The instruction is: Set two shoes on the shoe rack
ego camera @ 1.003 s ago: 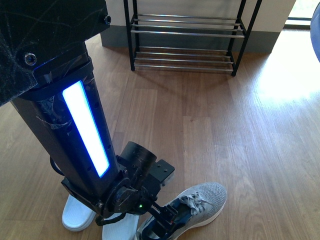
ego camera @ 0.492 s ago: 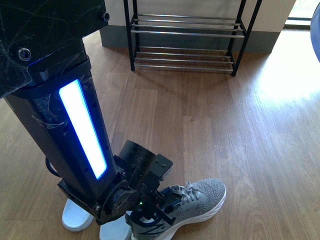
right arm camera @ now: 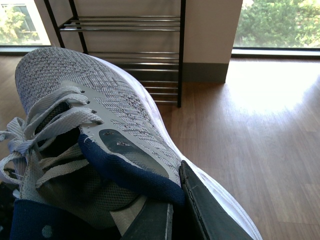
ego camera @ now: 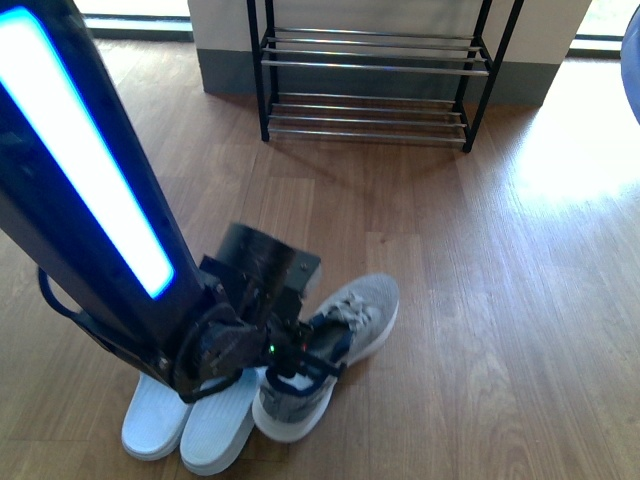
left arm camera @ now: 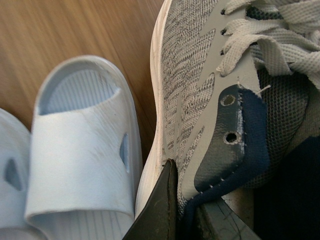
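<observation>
Left tool [left arm camera: 186,205], jaws clamped on the navy-lined collar of a grey knit sneaker [ego camera: 345,320], one finger inside the opening and one against the outer side wall. Right tool [right arm camera: 175,210], out of the front view, likewise closed over the collar of a second grey sneaker [right arm camera: 115,100], whose toe points toward the shoe rack [ego camera: 372,68]. The first sneaker sits just beside two pale slide sandals [ego camera: 215,425], its toe angled toward the rack; whether its sole is clear of the wooden floor [ego camera: 500,300] cannot be told. Judged handling: light, with a soft knit upper that yields under pressure and a thick white sole that stays firm; the padded collar offers a secure hold, though the toe may sag or swing. The rack, black-framed with chrome bars, stands well apart against the wall, its visible tiers bare. Bright window [right arm camera: 280,22] light falls across the smooth floor.
</observation>
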